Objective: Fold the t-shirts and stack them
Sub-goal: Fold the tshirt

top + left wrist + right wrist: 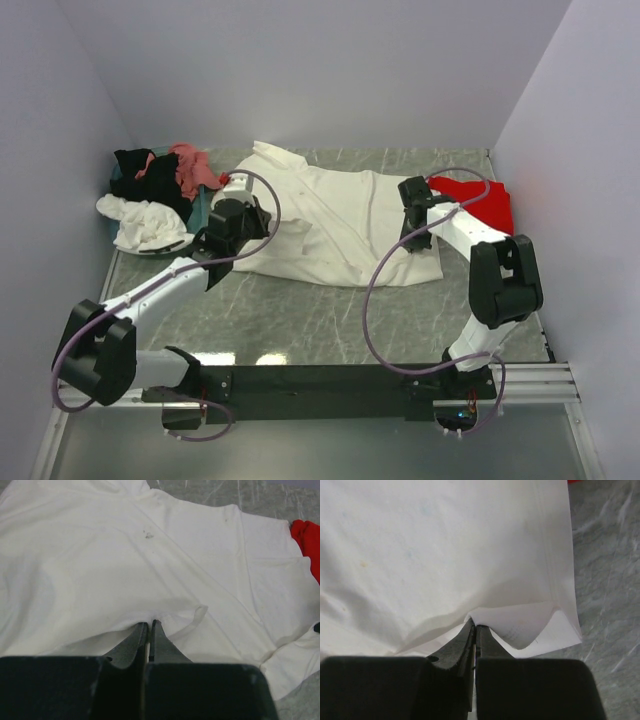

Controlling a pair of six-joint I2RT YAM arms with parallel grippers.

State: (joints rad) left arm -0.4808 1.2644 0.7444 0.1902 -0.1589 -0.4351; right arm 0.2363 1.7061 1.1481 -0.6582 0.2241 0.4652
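1. Arms reach forward from the near edge. The left claw (149, 626) is clamped on a fold of the cream t-shirt (335, 225), and the right claw (474, 626) pinches its hem.
2. Cream t-shirt lies spread mid-worktop (300, 315), with bare marble nearer the arms.
3. Red t-shirt (482, 203) touches its right end, partly under it. The heap of black, pink and white shirts (160, 195) sits in the far left corner.
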